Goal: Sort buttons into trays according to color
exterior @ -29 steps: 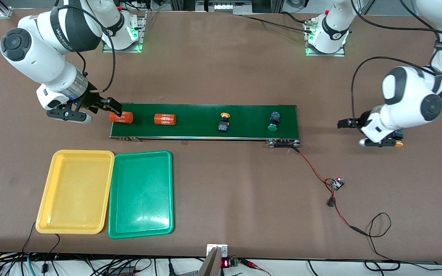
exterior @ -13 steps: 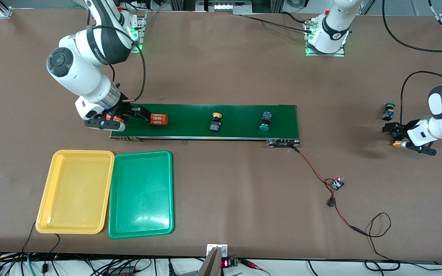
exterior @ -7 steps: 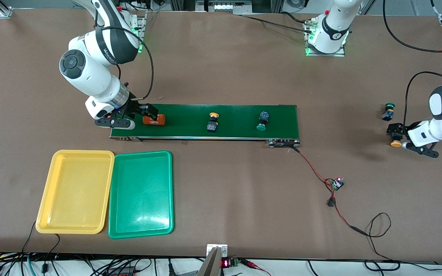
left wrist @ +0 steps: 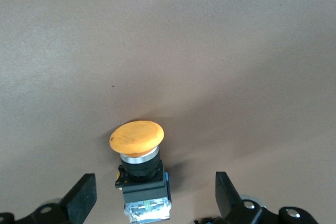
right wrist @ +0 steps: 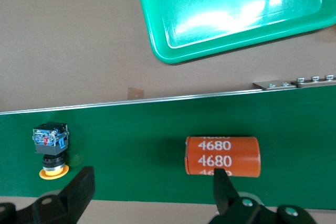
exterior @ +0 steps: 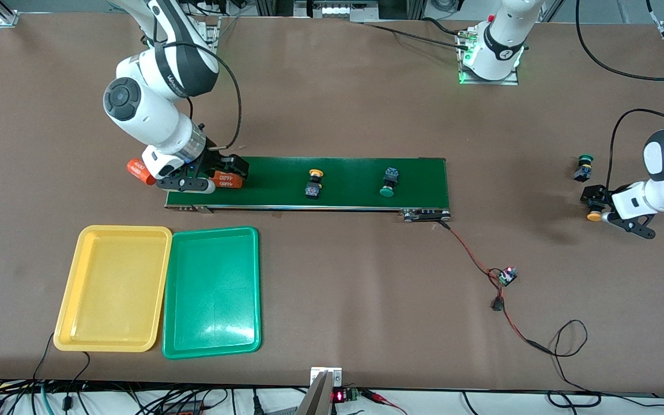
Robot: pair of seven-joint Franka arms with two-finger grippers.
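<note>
conveyor belt [exterior: 309, 183], long and dark green, lies across the middle of the table; right gripper [exterior: 217, 173] hangs high over the belt's end toward the right arm's side, its fingers spread and clasping nothing; an orange cylinder [right wrist: 222, 156] with white print lies on the belt below it, both fingertips well above the cylinder; a second orange cylinder [exterior: 140, 171] lies on the table just off that belt end, beside the right wrist; a yellow-capped button [exterior: 313, 183] lies on the belt a little way from the right gripper toward the left arm's end, and a green-capped button [exterior: 388, 183] lies farther along the belt the same way; the yellow tray [exterior: 114, 288] and the green tray [exterior: 212, 291] sit side by side, touching, nearer the front camera than the right gripper, neither with a button in it; left gripper [exterior: 597, 204] is low over the bare table at the left arm's end, fingers [left wrist: 84, 198] spread wide; a second yellow-capped button [left wrist: 139, 169] lies on the table between them, untouched; a second green-capped button [exterior: 584, 166] stands on the table just beside the left gripper, farther from the front camera.
</note>
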